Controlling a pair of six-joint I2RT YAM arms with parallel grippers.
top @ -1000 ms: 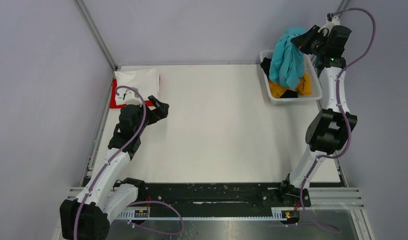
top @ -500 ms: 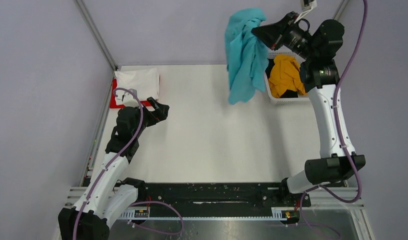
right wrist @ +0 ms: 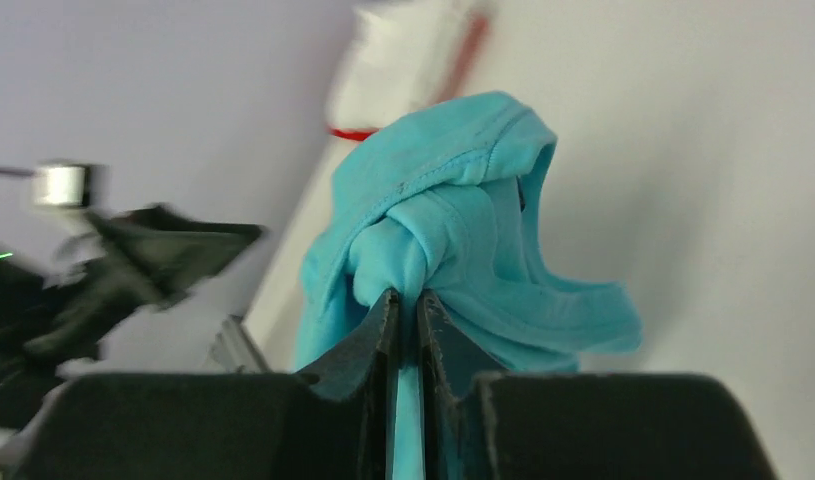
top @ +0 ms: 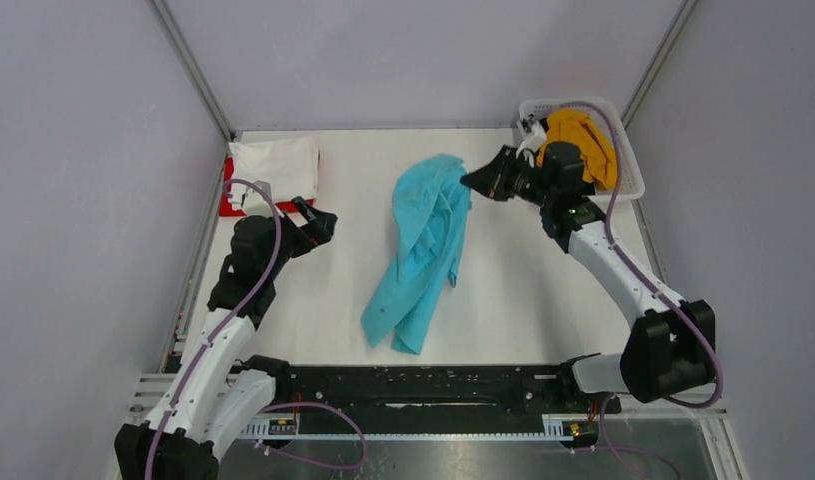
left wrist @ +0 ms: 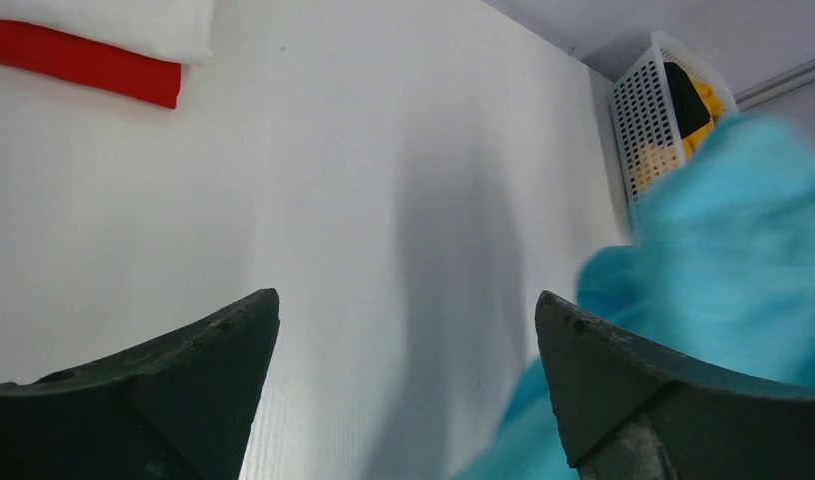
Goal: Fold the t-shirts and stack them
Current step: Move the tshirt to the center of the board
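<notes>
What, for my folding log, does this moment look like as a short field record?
Right gripper: shut on the teal collared cloth shirt
Teal shirt: hanging in the air over the white table
Left gripper: open, empty
Stack: white folded shirt on a red shirt, far-left corner
Basket: white plastic lattice basket, far right, holding a mustard-yellow shirt

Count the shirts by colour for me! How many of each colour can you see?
teal shirt: 1
white shirt: 1
red shirt: 1
yellow shirt: 1
black shirt: 1 (only a dark bit shows in the basket)
Total: 5
</notes>
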